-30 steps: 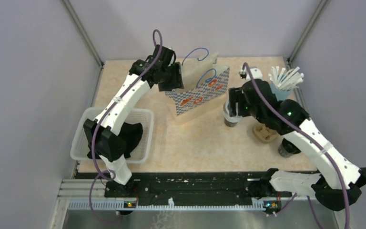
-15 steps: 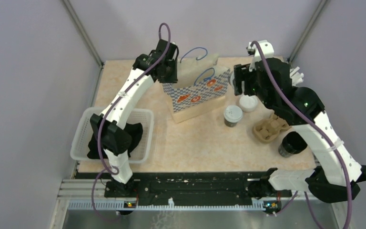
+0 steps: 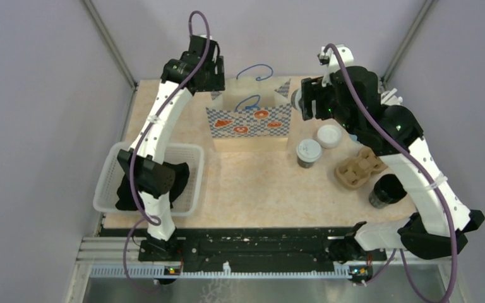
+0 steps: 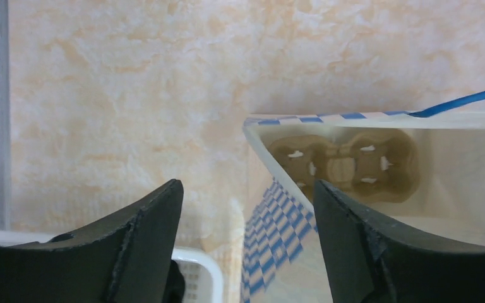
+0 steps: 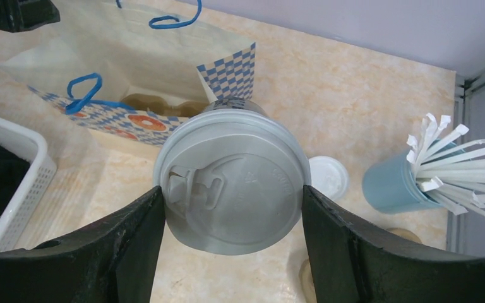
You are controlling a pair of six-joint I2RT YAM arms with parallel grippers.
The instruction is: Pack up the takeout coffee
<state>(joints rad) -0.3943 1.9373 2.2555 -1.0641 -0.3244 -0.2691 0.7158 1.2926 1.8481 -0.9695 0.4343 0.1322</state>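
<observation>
Coffee cup (image 5: 240, 164) clamped in right gripper (image 5: 230, 197) beside bag (image 5: 101, 57) rim; left gripper (image 4: 247, 205) spread — empty.

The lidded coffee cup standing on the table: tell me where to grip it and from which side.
Grip the cup on its dark side wall just below the lid, coming down from above. It stands upright, and the lid overhangs, likely stopping a slip. The loose lid and cardboard carrier sit to its right.
</observation>
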